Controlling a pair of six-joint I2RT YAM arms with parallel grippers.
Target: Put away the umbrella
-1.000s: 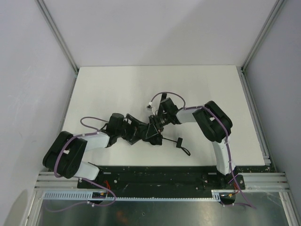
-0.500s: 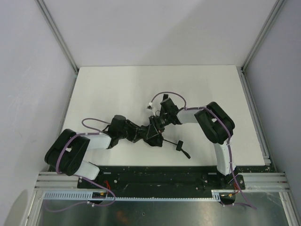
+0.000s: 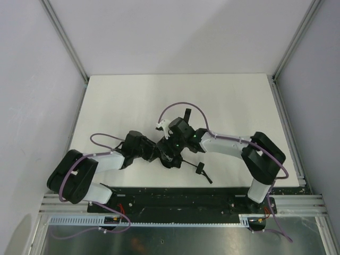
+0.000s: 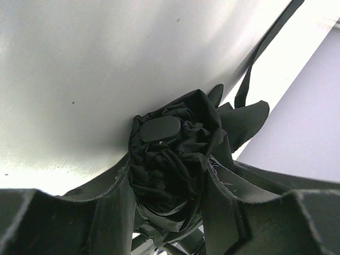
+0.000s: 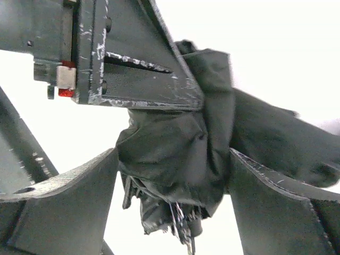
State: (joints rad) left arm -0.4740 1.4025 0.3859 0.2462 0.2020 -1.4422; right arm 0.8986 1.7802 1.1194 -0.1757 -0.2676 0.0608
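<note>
The black folded umbrella [image 3: 171, 158] lies near the table's front middle, its handle [image 3: 200, 169] and wrist loop pointing front right. My left gripper [image 3: 158, 152] comes in from the left and is shut on the bunched canopy. In the left wrist view the umbrella [image 4: 170, 154], with its round tip cap, sits between the left gripper's [image 4: 167, 180] jaws. My right gripper [image 3: 172, 146] comes in from the right. In the right wrist view the fabric and ribs of the umbrella [image 5: 175, 159] sit between the right gripper's open jaws.
The white table [image 3: 117, 101] is bounded by grey walls at the left, back and right. A black rail with the arm bases [image 3: 180, 196] runs along the front edge. A purple cable [image 3: 180, 106] loops above the right wrist.
The right arm has stretched out, its elbow swinging to the right and front while its wrist turned over the umbrella. The umbrella and left gripper have stayed almost in place.
</note>
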